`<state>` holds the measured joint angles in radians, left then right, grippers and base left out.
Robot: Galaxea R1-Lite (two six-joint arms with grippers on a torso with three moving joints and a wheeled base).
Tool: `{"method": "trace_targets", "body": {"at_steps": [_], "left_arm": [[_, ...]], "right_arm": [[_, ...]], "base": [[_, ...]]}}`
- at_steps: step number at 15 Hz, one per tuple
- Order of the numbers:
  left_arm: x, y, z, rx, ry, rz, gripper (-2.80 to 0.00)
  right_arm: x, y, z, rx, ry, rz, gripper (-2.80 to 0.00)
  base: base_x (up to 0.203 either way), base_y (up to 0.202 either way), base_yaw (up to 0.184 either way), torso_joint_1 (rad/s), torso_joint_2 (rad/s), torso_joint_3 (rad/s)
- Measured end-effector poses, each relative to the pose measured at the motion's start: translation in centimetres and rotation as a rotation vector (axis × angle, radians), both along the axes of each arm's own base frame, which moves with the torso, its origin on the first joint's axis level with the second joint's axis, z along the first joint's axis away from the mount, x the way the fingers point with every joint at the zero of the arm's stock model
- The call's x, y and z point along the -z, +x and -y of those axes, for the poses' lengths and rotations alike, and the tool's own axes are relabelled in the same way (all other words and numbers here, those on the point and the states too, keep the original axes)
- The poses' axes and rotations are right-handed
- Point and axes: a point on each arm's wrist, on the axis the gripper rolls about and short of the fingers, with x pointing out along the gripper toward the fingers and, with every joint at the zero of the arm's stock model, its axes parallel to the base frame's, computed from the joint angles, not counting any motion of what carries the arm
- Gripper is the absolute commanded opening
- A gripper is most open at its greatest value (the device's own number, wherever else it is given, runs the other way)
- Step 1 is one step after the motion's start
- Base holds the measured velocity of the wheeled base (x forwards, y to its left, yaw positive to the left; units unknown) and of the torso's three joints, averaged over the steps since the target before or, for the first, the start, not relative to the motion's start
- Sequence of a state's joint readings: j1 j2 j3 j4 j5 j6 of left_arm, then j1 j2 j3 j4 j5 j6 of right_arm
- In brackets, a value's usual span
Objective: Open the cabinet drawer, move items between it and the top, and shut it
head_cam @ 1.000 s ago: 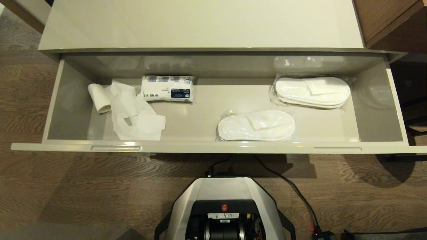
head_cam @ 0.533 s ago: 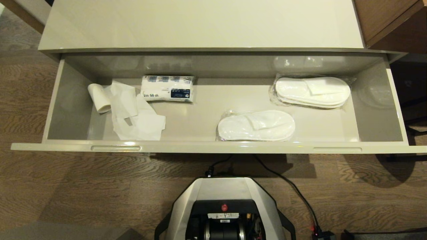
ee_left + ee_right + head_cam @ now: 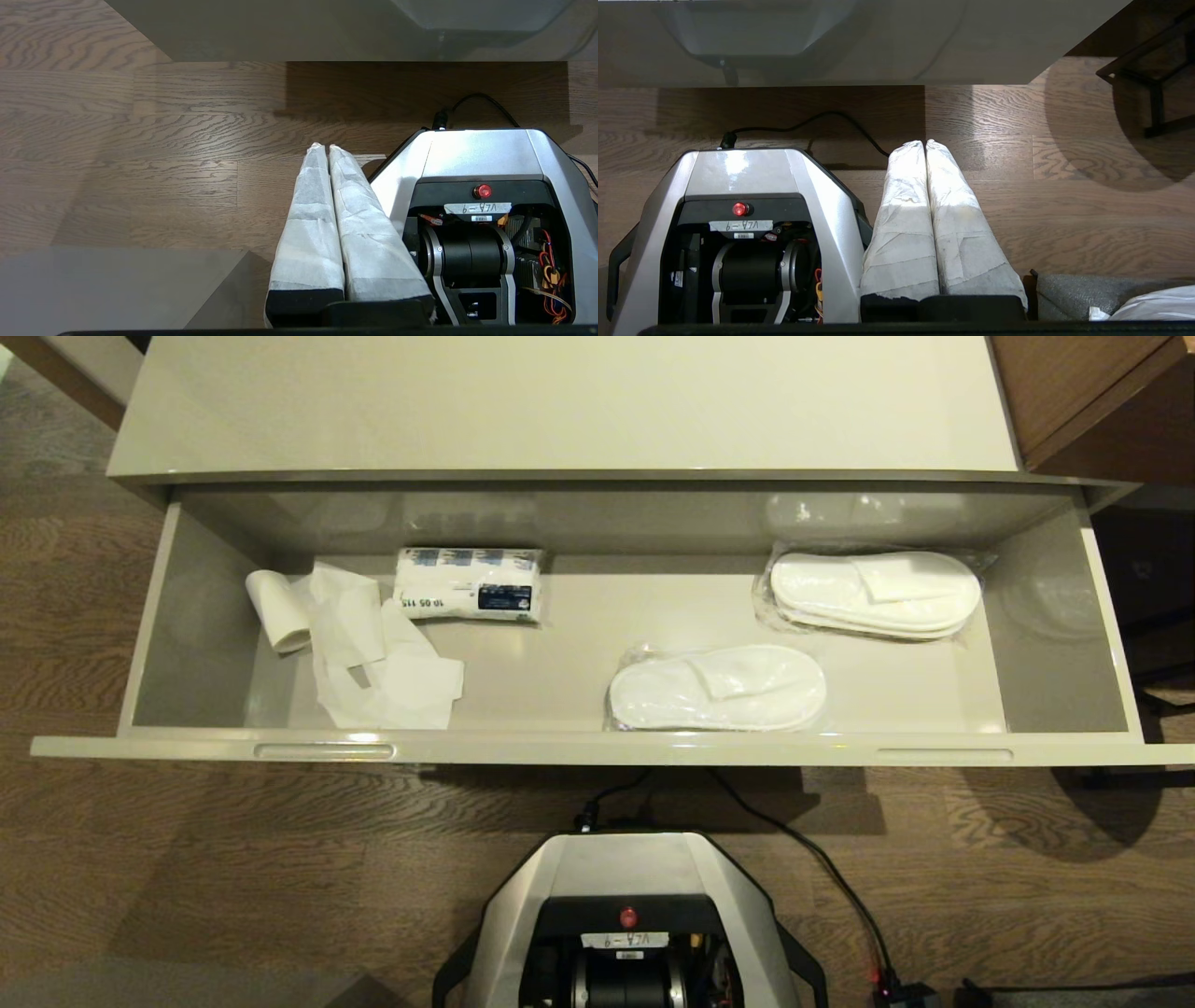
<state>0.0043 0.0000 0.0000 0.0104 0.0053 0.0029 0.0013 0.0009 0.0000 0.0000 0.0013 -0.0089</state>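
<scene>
Left gripper [image 3: 325, 148] and right gripper [image 3: 923, 143]: fingers clenched, empty, parked over the floor [image 3: 233, 877] beside the robot base [image 3: 630, 868]. Cabinet drawer [image 3: 597, 749]: open, holding paper roll [image 3: 277, 609], tissue pack [image 3: 469, 583], two slipper pairs [image 3: 717, 688] [image 3: 875, 593]. Top [image 3: 560, 401]: behind.

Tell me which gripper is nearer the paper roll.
Left. The left gripper hangs shut beside the base on the paper roll's side of the drawer; the right gripper hangs shut on the far side.
</scene>
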Motion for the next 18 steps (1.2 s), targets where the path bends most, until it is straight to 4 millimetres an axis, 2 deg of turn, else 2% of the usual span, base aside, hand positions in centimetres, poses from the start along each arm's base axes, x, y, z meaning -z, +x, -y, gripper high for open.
{"method": "trace_targets", "body": {"at_steps": [18], "left_arm": [[0.0, 0.0, 0.0, 0.0, 0.0, 0.0, -2.8]], "right_arm": [[-0.01, 0.0, 0.0, 0.0, 0.0, 0.0, -2.8]], "base": [[0.0, 0.0, 0.0, 0.0, 0.0, 0.0]]}}
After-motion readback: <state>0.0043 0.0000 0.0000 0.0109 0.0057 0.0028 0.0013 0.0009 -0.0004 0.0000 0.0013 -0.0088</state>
